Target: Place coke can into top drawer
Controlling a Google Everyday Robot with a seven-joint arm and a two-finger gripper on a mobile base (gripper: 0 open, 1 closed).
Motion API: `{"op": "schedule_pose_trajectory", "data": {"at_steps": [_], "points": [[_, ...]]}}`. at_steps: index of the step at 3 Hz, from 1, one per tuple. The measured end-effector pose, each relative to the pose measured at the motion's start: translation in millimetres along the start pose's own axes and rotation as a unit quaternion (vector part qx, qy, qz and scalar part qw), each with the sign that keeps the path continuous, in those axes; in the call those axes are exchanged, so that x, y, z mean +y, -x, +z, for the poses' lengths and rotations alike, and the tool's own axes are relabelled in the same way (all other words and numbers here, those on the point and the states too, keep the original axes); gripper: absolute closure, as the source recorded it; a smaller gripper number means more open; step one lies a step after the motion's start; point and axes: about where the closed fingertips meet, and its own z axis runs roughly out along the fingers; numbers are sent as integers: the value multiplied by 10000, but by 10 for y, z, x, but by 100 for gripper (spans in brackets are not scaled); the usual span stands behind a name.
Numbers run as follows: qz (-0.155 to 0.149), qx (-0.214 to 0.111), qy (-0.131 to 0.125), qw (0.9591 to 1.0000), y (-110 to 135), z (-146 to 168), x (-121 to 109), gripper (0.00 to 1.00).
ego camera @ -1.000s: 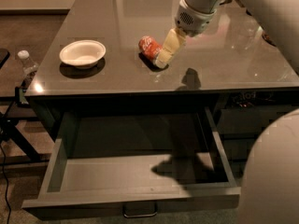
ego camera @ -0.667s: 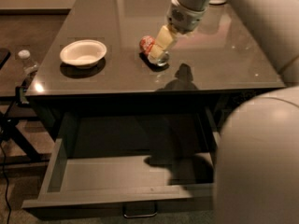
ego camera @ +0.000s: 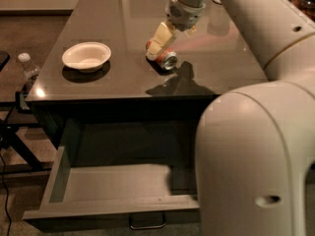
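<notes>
The gripper (ego camera: 158, 44) hangs from the wrist at the far-left end of the coke can (ego camera: 166, 58), open, some way over the tabletop (ego camera: 123, 23). It has not closed on the can. Whether it is touching the can's red side cannot be told from this angle, because its cream tip overlaps the can. The can does not look lifted.

The coke can lies on its side. Its long axis runs diagonally from the far left under the gripper to the near right, where the silver end faces the camera. So the can sits directly under and just to the near-right of the gripper, and the grasp probably has to close across that diagonal rather than along it.

The white bowl (ego camera: 86, 56) stands well apart to the left of the can. A plastic bottle (ego camera: 27, 67) stands further left of the can, off the table edge. The top drawer (ego camera: 118, 183) is pulled open in front of and below the can, with its pale inside showing and its bar handle (ego camera: 146, 223) at the front. The robot's own white body (ego camera: 256, 156) hides the drawer's right part.

By this reading, the pick is under way and the carry to the drawer is not yet done.
</notes>
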Motion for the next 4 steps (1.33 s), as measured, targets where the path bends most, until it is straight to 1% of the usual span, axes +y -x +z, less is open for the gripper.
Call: {"op": "schedule_pose_trajectory", "data": {"at_steps": [2,3,4], "points": [[80,143,-162,9997,202,209,-213,0],[109,191,-226,9995,255,302,-295,0],[138,247,-227,9993,271,415,-349,0]]}}
